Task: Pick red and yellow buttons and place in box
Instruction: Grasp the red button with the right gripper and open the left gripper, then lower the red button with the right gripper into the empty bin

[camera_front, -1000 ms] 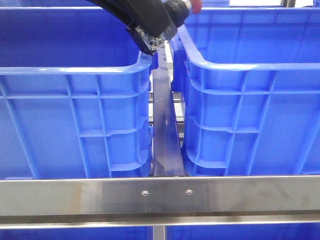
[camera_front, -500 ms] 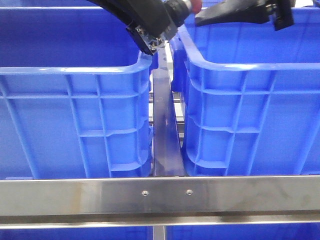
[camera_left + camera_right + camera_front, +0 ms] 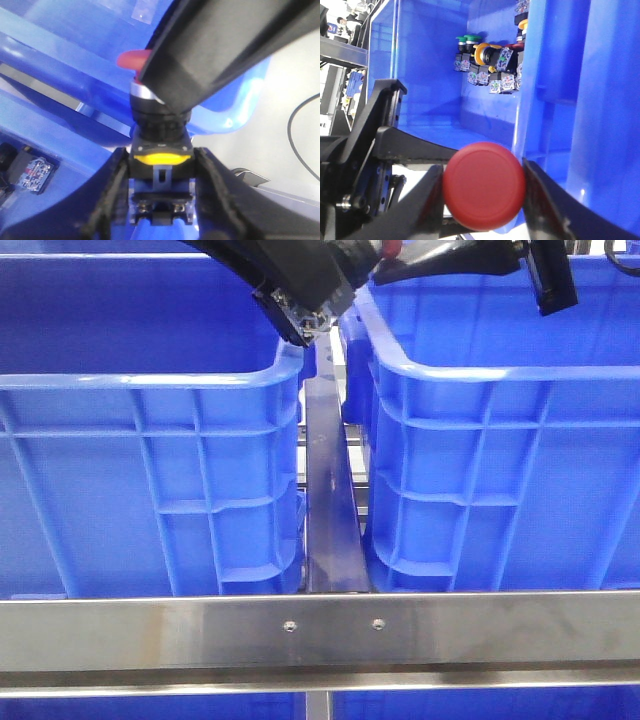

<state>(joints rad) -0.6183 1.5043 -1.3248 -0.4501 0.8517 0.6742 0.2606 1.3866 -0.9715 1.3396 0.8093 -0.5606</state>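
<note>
A push-button unit with a red dome cap and a yellow ring on a black body is held in the air over the gap between two blue crates. My left gripper is shut on its black body. In the front view the left gripper is at the top centre and the red cap shows beside it. My right gripper has come in from the right and is shut on the red cap, a finger on each side; it also shows in the front view. The right blue crate stands under it.
The left blue crate stands beside the right one, with a metal rail in the gap. A steel bar crosses the front. Several other push-button units lie inside a blue crate in the right wrist view.
My right arm has come into view from the right and moved left up to the red cap. My left gripper has stayed in place with the button unit.
</note>
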